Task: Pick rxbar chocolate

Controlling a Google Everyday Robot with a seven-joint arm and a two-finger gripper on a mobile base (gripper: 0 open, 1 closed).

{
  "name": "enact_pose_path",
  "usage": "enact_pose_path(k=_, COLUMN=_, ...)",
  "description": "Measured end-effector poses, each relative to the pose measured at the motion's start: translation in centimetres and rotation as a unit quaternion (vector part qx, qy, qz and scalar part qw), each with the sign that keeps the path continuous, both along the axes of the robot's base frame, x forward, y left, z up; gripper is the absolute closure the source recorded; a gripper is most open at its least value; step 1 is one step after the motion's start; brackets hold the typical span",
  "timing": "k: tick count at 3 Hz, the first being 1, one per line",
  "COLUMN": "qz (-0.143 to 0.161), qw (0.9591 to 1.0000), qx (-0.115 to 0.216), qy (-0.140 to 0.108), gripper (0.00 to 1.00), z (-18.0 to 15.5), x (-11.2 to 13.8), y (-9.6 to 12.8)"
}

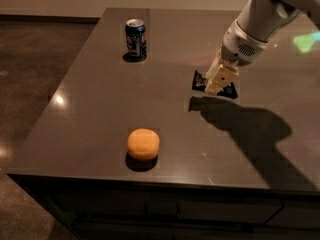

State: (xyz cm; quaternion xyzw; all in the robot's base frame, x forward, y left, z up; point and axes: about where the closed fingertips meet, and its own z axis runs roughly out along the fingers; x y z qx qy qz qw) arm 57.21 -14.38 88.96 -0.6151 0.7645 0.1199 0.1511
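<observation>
The rxbar chocolate (pixel 199 81) is a flat black bar at the right middle of the dark table (pixel 85 104). My gripper (pixel 216 87) comes down from the upper right on the white arm, and its cream fingers (pixel 221 74) are shut across the middle of the bar. The bar's ends stick out on both sides of the fingers. The bar hangs a little above the table, with its shadow just below it. The middle of the bar is hidden by the fingers.
A blue soda can (pixel 135 39) stands upright at the back left of the table. A round orange fruit (pixel 143 143) lies near the front edge. The arm's broad shadow falls over the right front of the table.
</observation>
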Motion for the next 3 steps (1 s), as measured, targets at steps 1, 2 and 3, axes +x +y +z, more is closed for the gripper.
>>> enact_pose_path(k=1, qz=0.006, qw=0.9998, qx=0.011, qy=-0.014, gripper=1.00, z=2.0, x=0.1, y=0.3)
enact_pose_path(k=2, qz=0.037, qw=0.9977, qx=0.038, qy=-0.043, gripper=1.00, z=6.0, x=-0.3, y=2.2)
enact_pose_path(k=3, qz=0.039, qw=0.9974, qx=0.040, qy=-0.044, gripper=1.00, z=6.2, x=-0.3, y=2.4)
